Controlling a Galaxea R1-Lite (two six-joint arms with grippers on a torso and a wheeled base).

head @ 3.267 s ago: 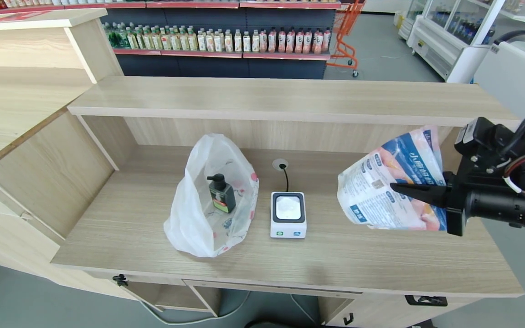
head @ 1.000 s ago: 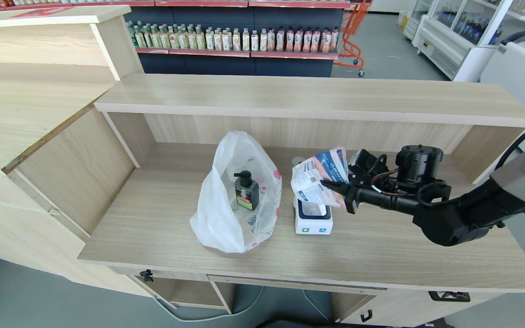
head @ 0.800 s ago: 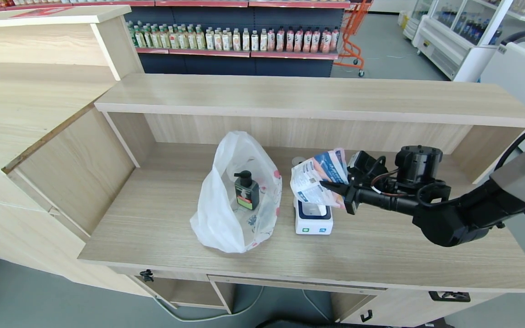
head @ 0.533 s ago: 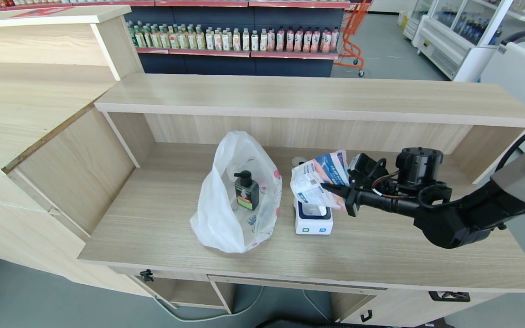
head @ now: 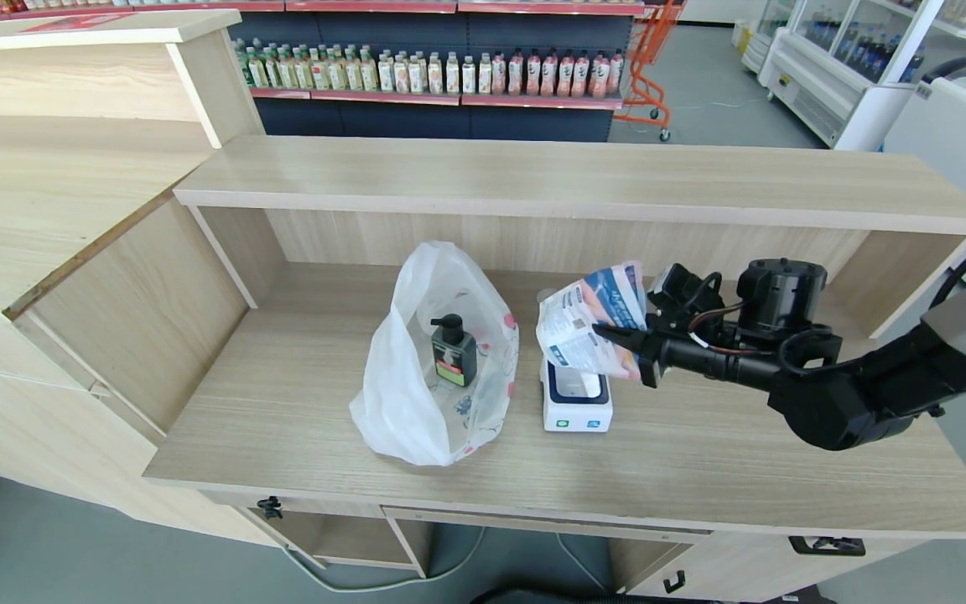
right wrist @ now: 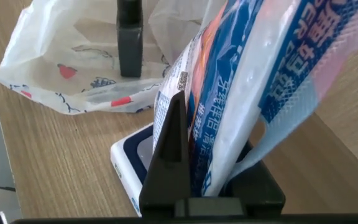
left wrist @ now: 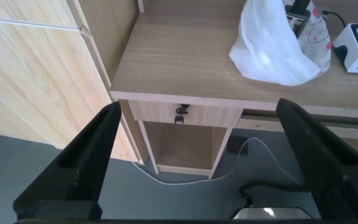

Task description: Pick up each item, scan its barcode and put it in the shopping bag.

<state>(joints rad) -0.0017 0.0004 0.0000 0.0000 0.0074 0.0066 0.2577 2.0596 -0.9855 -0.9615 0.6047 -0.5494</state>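
My right gripper is shut on a blue, white and pink pouch, held tilted just above the white barcode scanner. In the right wrist view the pouch fills the space between the fingers, with the scanner below. To the scanner's left a white plastic shopping bag stands open with a dark pump bottle upright inside. My left gripper is open and holds nothing. It hangs off the counter's front left corner, higher than the countertop.
A raised wooden ledge runs along the back of the counter, and a side wall closes the left. Bare countertop lies in front of and to the right of the scanner. A drawer with a key sits under the counter edge.
The right arm carried the pouch from the counter's right side to over the scanner while the camera shifted. In the last half second the pouch rose slightly and tilted.
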